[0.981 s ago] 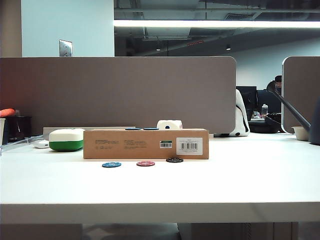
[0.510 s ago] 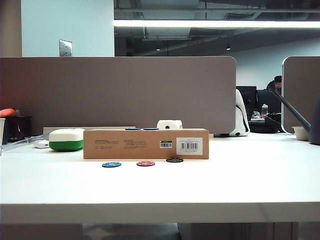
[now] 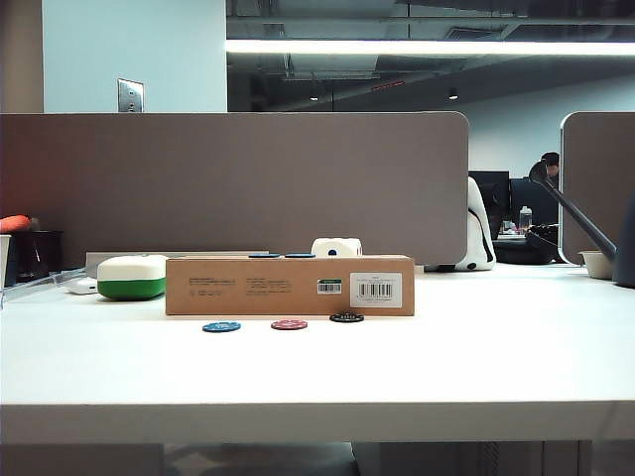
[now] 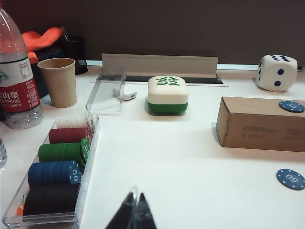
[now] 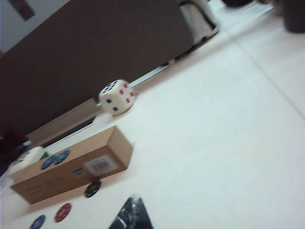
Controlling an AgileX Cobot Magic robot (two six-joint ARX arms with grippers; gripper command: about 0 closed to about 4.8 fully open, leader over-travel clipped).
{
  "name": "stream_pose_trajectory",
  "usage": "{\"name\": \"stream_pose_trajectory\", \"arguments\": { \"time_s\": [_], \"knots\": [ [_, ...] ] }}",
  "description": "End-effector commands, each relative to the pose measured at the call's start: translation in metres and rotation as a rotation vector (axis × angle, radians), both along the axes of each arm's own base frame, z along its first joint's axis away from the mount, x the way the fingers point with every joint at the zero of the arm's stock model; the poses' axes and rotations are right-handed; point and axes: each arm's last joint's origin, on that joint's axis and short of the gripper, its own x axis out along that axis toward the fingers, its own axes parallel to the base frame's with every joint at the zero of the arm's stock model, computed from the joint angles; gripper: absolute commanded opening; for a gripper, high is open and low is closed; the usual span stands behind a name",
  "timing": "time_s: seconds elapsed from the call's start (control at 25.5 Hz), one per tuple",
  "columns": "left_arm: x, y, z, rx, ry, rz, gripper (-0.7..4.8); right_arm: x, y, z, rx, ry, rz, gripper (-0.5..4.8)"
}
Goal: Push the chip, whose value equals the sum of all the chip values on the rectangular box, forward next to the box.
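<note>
In the exterior view you see the rectangular box [image 3: 289, 286] lying lengthwise at the centre of the white table [image 3: 476, 347], its barcode label [image 3: 376, 290] toward its right end; two blue chips [image 3: 281, 255] rest on its top left of centre; the black chip [image 3: 346, 317] sits just in front of the box below the label, whether touching you cannot tell; the red chip [image 3: 289, 324] and a blue chip [image 3: 221, 326] lie to its left, a little nearer the camera; the white-and-green mahjong-tile case [image 3: 131, 277] stands just left of the box, and a white die [image 3: 336, 247] peeks over it from behind; neither arm shows here.

In the left wrist view your left gripper [image 4: 132, 213] appears only as dark fingertips at the bottom centre, drawn together to a point, holding nothing, above bare table; a clear tray of stacked chips [image 4: 59, 174] fills the lower left; a paper cup [image 4: 58, 81] and a water bottle [image 4: 16, 71] stand at the upper left.

In the right wrist view your right gripper [image 5: 131, 215] shows as a dark blurred tip at the bottom centre; whether it is parted or closed you cannot tell; the black chip lies just up-left of it beside the box's front face.
</note>
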Motion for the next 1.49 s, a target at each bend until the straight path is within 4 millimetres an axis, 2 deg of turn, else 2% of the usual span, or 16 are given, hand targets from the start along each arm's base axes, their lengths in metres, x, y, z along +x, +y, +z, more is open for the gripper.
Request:
{"name": "stream_pose_trajectory", "arguments": {
  "time_s": [0.04, 0.12, 0.47, 0.67, 0.82, 1.49],
  "knots": [
    [0.0, 0.0, 0.002, -0.003, -0.015, -0.001, -0.05, 0.003, -0.004, -0.004, -0.058, -0.072, -0.031, -0.05],
    [0.0, 0.0, 0.002, -0.003, -0.014, -0.001, -0.05, 0.005, -0.005, -0.012, -0.122, -0.099, -0.039, -0.05],
    [0.0, 0.0, 0.002, -0.003, -0.014, -0.001, -0.05, 0.005, -0.006, -0.008, -0.469, -0.171, -0.095, -0.05],
    [0.0, 0.0, 0.002, -0.003, -0.014, -0.001, -0.05, 0.006, -0.002, -0.008, -0.467, -0.154, -0.167, -0.05],
    [0.0, 0.0, 0.002, -0.003, -0.014, -0.001, -0.05, 0.006, 0.004, -0.008, -0.462, -0.159, -0.139, -0.05],
    [0.0, 0.0, 0.002, -0.003, -0.014, -0.001, -0.05, 0.006, 0.005, -0.012, -0.464, -0.136, -0.099, -0.05]
  ]
}}
